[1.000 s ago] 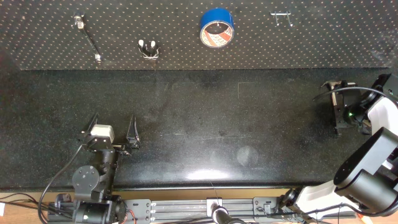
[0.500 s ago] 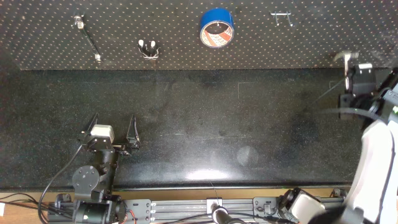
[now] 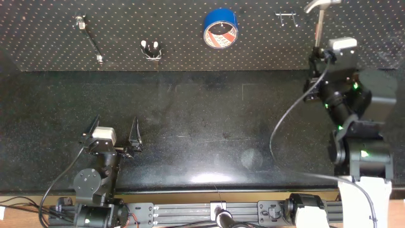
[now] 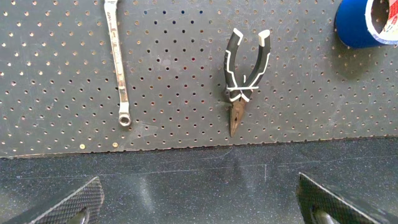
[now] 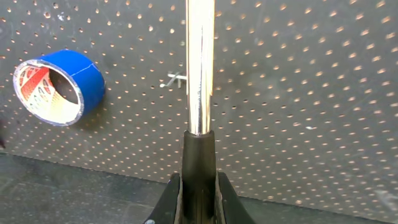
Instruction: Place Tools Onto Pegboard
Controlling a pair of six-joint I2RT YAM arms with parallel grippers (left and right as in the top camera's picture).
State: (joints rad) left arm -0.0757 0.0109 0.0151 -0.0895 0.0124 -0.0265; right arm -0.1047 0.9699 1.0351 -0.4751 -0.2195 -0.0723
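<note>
The right gripper is clamped on the black handle of the hammer. In the top view the hammer sits toward 1 o'clock. Its chrome shaft points to 12 o'clock and its head lies over the upper edge of the pegboard. Whether the hammer touches the board cannot be told. A bare wire hook sticks out of the board just beside the shaft, at its 9 o'clock. Further toward 9 o'clock from the hook hangs a roll of blue tape.

Beyond the tape, in the same direction, a pair of black-handled pliers hangs nose down. The wrench hangs at the board's far 9 o'clock end, tilted slightly.

The left gripper hovers low over the black counter at about 8 o'clock in the top view. Its fingers are spread wide with nothing between them, and it faces the pliers and wrench from well apart.
</note>
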